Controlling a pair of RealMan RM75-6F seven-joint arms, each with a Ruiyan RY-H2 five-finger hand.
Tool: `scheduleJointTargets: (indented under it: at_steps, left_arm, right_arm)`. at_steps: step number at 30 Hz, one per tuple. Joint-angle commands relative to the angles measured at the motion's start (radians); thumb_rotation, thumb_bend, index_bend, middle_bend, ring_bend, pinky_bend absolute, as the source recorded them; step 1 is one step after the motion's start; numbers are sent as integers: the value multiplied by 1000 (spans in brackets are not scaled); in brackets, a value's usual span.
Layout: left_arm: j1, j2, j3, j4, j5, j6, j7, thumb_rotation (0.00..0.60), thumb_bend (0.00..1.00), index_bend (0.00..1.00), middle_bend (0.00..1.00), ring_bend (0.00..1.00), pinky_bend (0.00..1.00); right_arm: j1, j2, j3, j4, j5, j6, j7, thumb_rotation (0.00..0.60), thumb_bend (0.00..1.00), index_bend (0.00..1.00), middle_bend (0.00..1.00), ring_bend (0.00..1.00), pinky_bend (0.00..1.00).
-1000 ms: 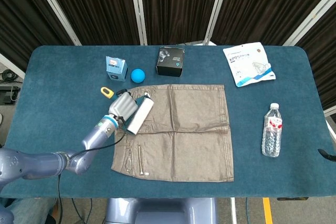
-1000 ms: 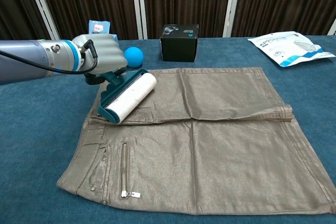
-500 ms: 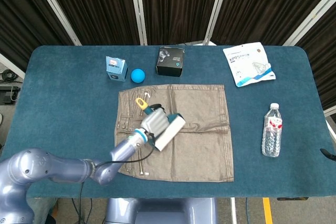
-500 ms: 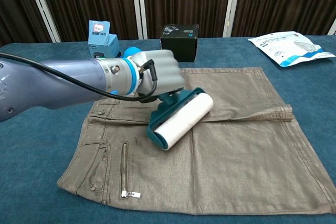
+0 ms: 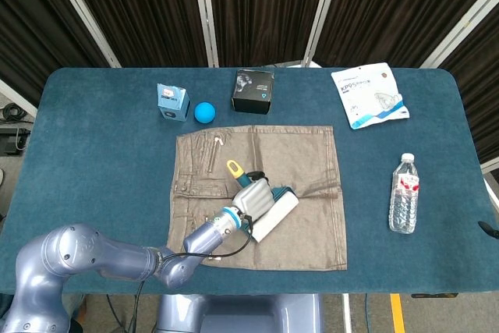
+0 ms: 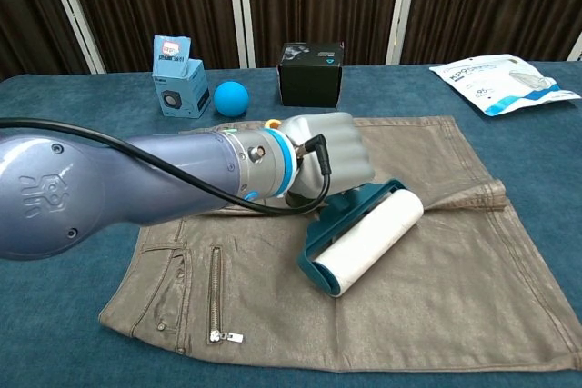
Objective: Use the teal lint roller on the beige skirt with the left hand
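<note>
Since the earlier frames the left hand (image 6: 332, 159) has carried the teal lint roller (image 6: 366, 237) from the waistband side out toward the middle of the beige skirt (image 6: 436, 270). Its fingers are clenched round the handle, and the white drum seems to rest on the cloth, though contact is hard to confirm from these angles. Rightward lies a raised crease (image 6: 473, 197); pushing on could bunch the loose fabric or drag the whole skirt across the table (image 5: 93, 138). The right hand is not visible.
</note>
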Motion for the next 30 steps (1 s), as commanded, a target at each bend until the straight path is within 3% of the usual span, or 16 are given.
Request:
scheduleJointTargets:
  at_steps: [1, 7, 21, 30]
  left_arm:
    - [5, 1, 9, 10, -9, 5, -2, 600, 836, 713, 462, 387, 446]
    - [28, 44, 37, 22, -24, 22, -15, 600, 836, 713, 463, 387, 446]
    - [121, 210, 160, 32, -39, 24, -58, 600, 837, 712, 463, 387, 446]
    - [185, 266, 198, 61, -26, 17, -125, 600, 837, 713, 462, 387, 446]
  right_arm:
    - [-1, 0, 0, 1, 1, 0, 0, 600, 0, 0, 0, 0, 0]
    - [-1, 0, -1, -2, 0, 1, -6, 600, 0, 0, 0, 0, 0]
    - [4, -5, -6, -19, -3, -2, -42, 600, 0, 0, 0, 0, 0]
    - [9, -10, -10, -28, -8, -4, -68, 600, 0, 0, 0, 0, 0]
